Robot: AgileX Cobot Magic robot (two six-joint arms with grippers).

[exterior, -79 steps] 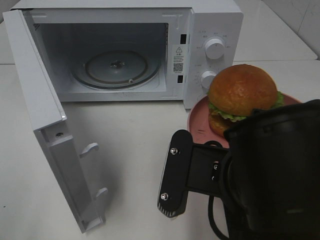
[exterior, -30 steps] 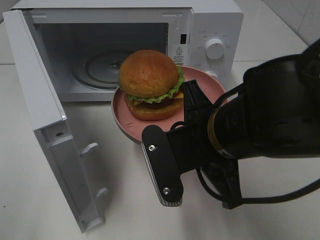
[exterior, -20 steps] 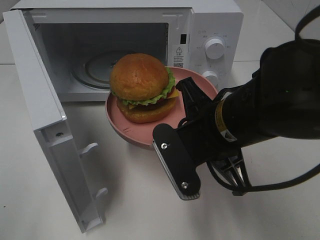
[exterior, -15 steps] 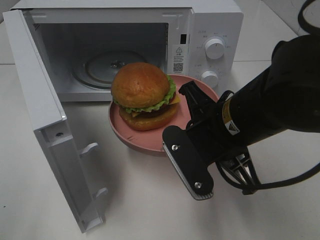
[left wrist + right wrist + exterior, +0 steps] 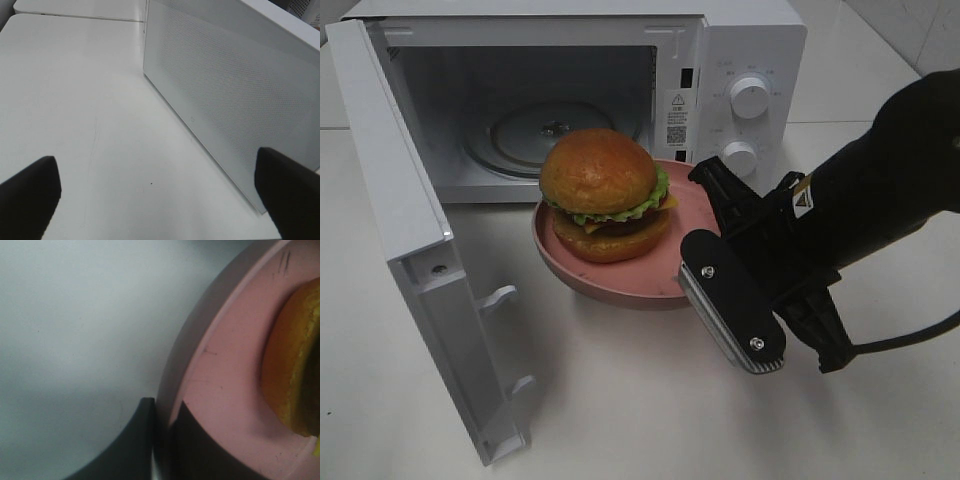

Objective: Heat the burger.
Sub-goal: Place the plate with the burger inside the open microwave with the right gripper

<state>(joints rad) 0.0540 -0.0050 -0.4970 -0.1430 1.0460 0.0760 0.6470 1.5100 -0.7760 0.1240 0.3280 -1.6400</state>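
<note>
Burger (image 5: 605,190) sits upright on pink plate (image 5: 620,282), toward the side away from the right arm; bun on top, lettuce edge showing. Plate is just in front of the microwave (image 5: 750,60) opening, not inside. Can't tell if the plate touches the desk (image 5: 600,400) or hangs just above it. Microwave door (image 5: 410,230) is swung wide open, glass turntable (image 5: 555,135) bare inside.

Right end effector (image 5: 161,430) is clamped on the plate's rim nearest the arm, one finger over the rim, one under; wrist view shows the rim pinched btwn the dark tips w/ the bun edge close by.

Left end effector (image 5: 157,200) isn't in the high view. In its wrist view the fingers are spread wide, nothing btwn them, over bare desk near a white dotted panel (image 5: 235,100).
</note>
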